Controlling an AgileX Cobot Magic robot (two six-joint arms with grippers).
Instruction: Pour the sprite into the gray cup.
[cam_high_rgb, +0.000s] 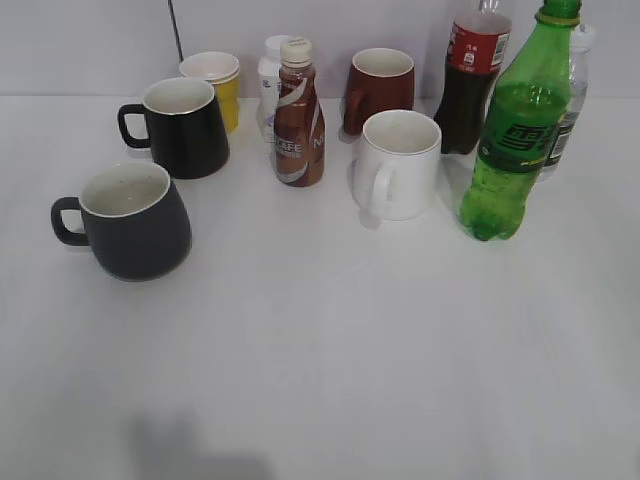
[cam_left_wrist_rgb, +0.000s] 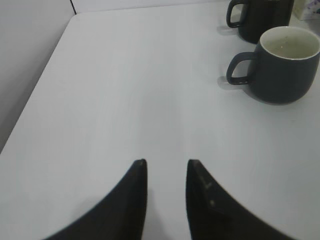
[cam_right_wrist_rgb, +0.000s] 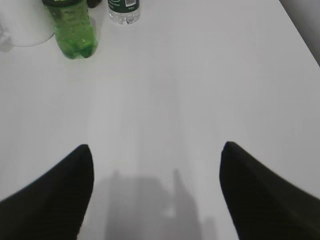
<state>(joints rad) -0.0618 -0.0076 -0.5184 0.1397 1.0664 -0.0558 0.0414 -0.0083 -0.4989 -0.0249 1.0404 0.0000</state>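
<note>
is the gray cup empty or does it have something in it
Empty, as far as shown: the gray cup stands upright, and the left wrist view shows only its bare white speckled inside, with no liquid.

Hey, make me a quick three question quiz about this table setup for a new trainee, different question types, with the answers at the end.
1. True or false: the sprite stands upright on the table, right of the white mug.
2. Multiple choice: the gray cup has its handle pointing toward which side of the exterior view? A) left B) right C) straight at the camera
3. Fill in: the right gripper has its jaws spread ____ than the left gripper.

Key
1. True.
2. A. The handle sticks out on the left.
3. Wider. Both grippers hold nothing and sit over bare table.
</note>
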